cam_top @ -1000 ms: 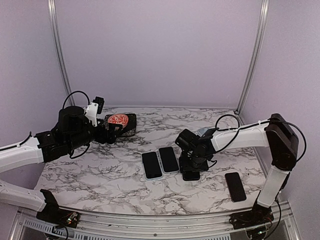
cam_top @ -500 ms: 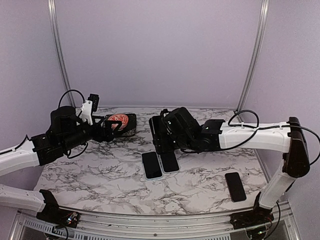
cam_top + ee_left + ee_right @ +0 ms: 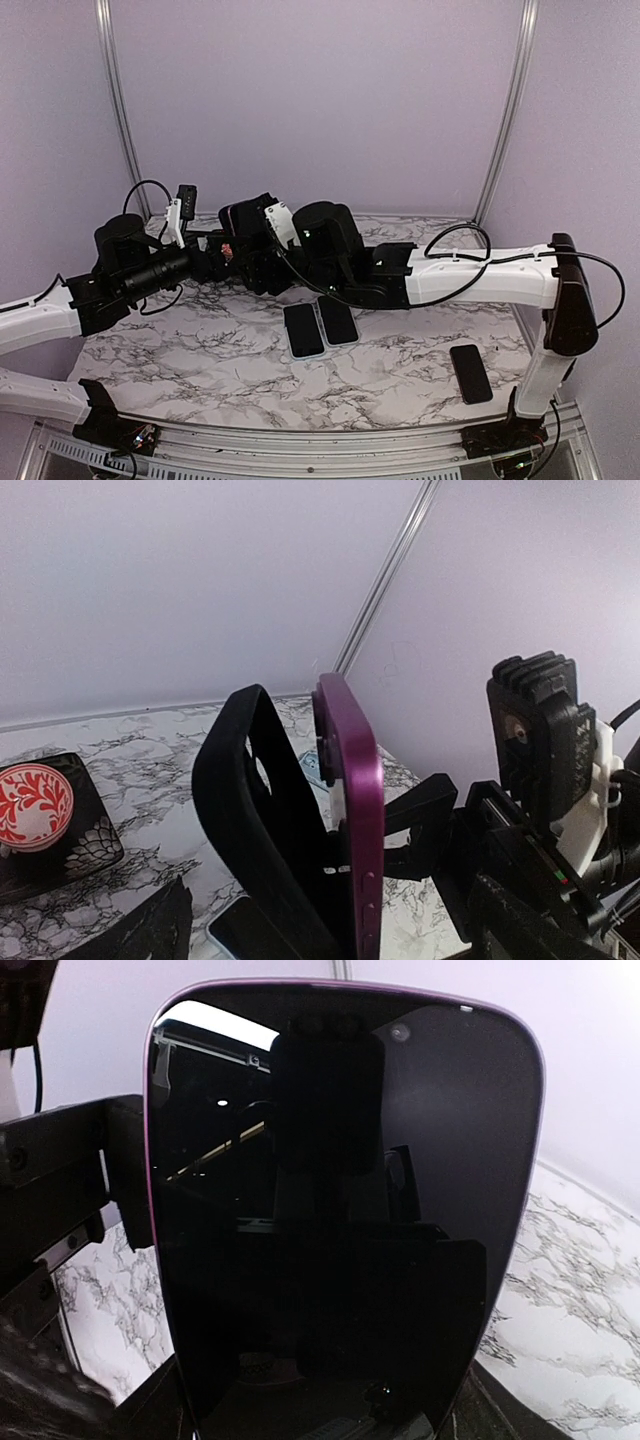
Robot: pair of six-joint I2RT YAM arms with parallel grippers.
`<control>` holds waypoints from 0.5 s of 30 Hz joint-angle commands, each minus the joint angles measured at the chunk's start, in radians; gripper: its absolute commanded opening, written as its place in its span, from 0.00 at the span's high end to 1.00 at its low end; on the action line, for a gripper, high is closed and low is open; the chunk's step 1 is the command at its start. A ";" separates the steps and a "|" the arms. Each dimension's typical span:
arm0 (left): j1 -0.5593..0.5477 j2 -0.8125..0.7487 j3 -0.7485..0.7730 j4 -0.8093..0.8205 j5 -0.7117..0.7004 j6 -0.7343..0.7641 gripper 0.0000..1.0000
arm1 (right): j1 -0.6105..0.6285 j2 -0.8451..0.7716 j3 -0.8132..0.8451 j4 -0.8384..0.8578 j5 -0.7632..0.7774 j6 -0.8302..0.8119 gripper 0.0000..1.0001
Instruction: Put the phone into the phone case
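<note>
The phone point(image 3: 350, 810), a purple-edged slab with a glossy black face, stands upright above the bench point(image 3: 400, 380) between the two arms, pressed near a black case point(image 3: 255, 820) that leans against its back. In the right wrist view its screen point(image 3: 340, 1210) fills the frame. It looks stiff, fairly light and slick on the glass, so the safest hold is judged to be across the long edges, clear of the side buttons. The case seems soft and bendable, and would likely need bracing at its rim. The right tool point(image 3: 262, 245) stands partly open and appears to grip the phone by its lower end, though the contact is hidden. The left tool point(image 3: 205, 265) is spread wide, apparently holding nothing. Three other phones point(image 3: 320, 325) lie flat on the bench.
</note>
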 commanded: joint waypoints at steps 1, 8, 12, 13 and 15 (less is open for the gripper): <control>0.006 -0.024 -0.023 0.060 -0.011 -0.013 0.09 | 0.028 -0.018 0.040 0.124 -0.043 -0.060 0.74; 0.009 -0.024 -0.029 0.059 -0.031 -0.001 0.69 | 0.030 -0.029 0.025 0.149 -0.063 -0.076 0.74; 0.008 -0.026 -0.028 0.060 -0.012 0.005 1.00 | 0.030 -0.033 0.025 0.140 -0.057 -0.090 0.73; 0.009 -0.026 -0.028 0.059 -0.006 0.008 1.00 | 0.030 -0.041 0.014 0.143 -0.055 -0.092 0.70; 0.009 -0.027 -0.029 0.059 0.006 0.015 1.00 | 0.028 -0.063 -0.014 0.152 -0.051 -0.098 0.61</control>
